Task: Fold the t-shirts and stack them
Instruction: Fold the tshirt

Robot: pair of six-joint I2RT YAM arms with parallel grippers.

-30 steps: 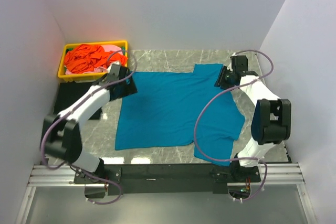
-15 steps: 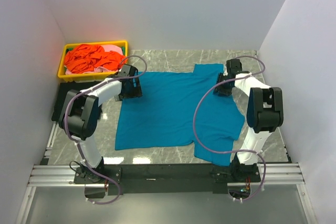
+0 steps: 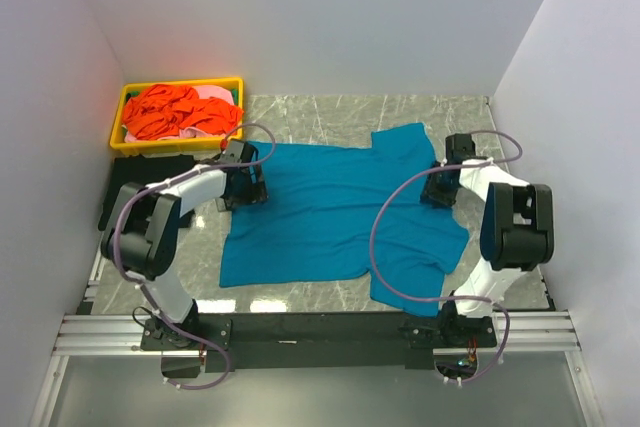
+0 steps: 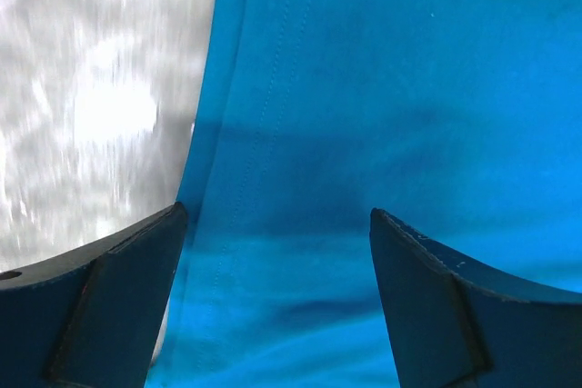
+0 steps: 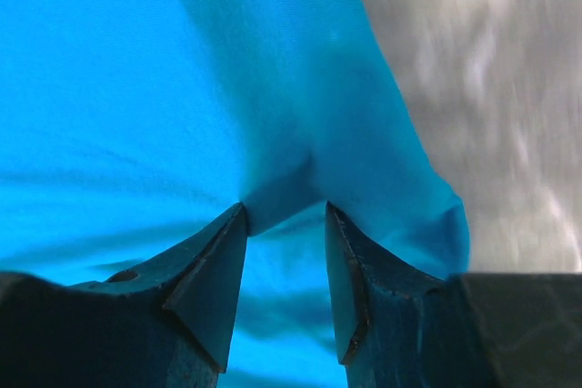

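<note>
The teal t-shirt (image 3: 340, 212) lies spread flat on the bench (image 3: 330, 117) between both sets of fingers, with no fold in it yet. My left fingers (image 3: 245, 187) are wide open with nothing in them, right over its side hem. My right fingers (image 3: 440, 190) are part open over a ridge of its cloth at the opposite edge. Beyond the left fingers there's a black one (image 3: 118, 197) – can't tell if it's folded – and the orange-red ones (image 3: 170, 112) sit heaped in the yellow tray (image 3: 128, 97). I'd say we're barely started.
</note>
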